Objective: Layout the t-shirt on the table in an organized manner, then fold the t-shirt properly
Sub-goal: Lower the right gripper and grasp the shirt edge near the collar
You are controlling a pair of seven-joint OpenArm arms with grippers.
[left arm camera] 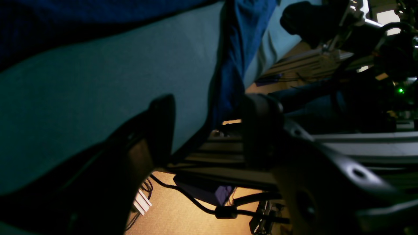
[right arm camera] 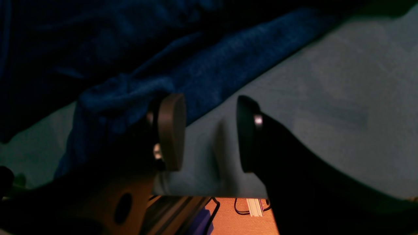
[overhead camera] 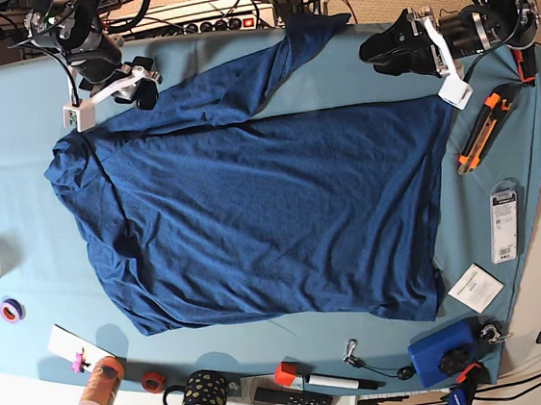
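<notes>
Shirt [overhead camera: 272, 212] lies mostly flat on the surface [overhead camera: 18, 190]; both sets of jaws about half open, holding nothing. I'd smooth the bunched far sleeve [overhead camera: 307, 39] flat before folding.

Base view: overhead, looking straight down on the whole counter [overhead camera: 21, 219]. Wrist views: low, close behind each gripper, skimming the shirt [overhead camera: 262, 213] edge all three share.

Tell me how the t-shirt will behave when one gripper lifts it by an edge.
The t-shirt will probably drape and sag: it lies flat with soft wrinkles and one sleeve already folded over. It looks light, so lifting one edge likely drags the rest across the table. Bunching seems likely near the collar side.
</notes>
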